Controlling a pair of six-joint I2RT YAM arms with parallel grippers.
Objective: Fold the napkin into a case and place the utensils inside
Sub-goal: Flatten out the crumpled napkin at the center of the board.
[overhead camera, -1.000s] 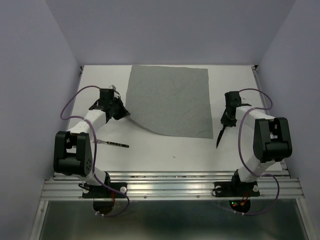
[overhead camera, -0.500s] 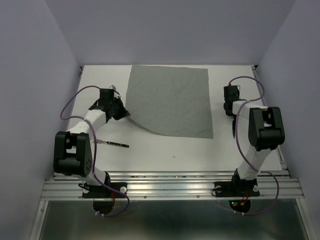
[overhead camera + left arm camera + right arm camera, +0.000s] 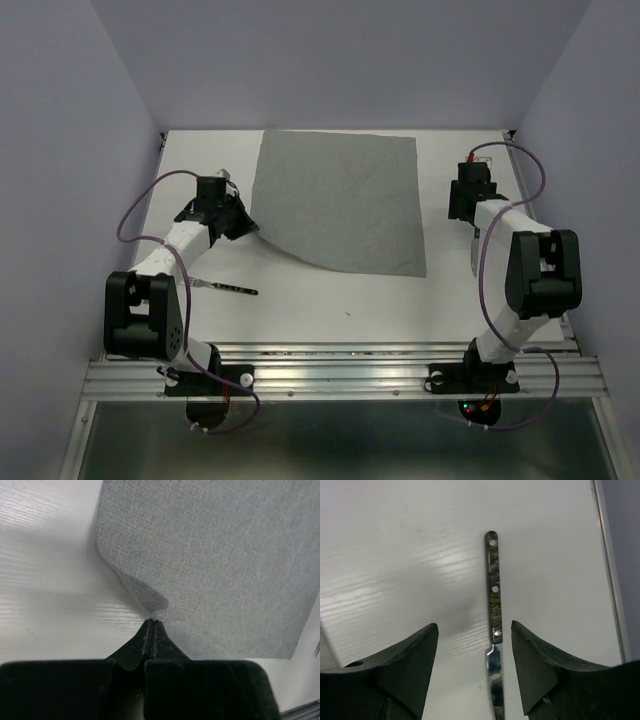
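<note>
The grey napkin (image 3: 335, 200) lies spread flat on the white table, with no case in view. My left gripper (image 3: 243, 226) (image 3: 152, 621) is shut on the napkin's near-left corner (image 3: 159, 611), which is lifted and curled. One of the utensils, a knife (image 3: 493, 595) with a dark handle and a shiny blade, lies on the table right of the napkin. My right gripper (image 3: 464, 210) (image 3: 474, 624) stands open over it, both fingers apart from the knife. Another utensil (image 3: 228, 288) lies beside the left arm.
Lilac walls close in the table at the back and on both sides. The table's right edge (image 3: 607, 580) runs close beside the knife. A metal rail (image 3: 340, 365) lines the near edge by the arm bases.
My right gripper carried the knife to the right and farther back, then opened; the knife now lies on the table. The left arm and napkin have not moved.
</note>
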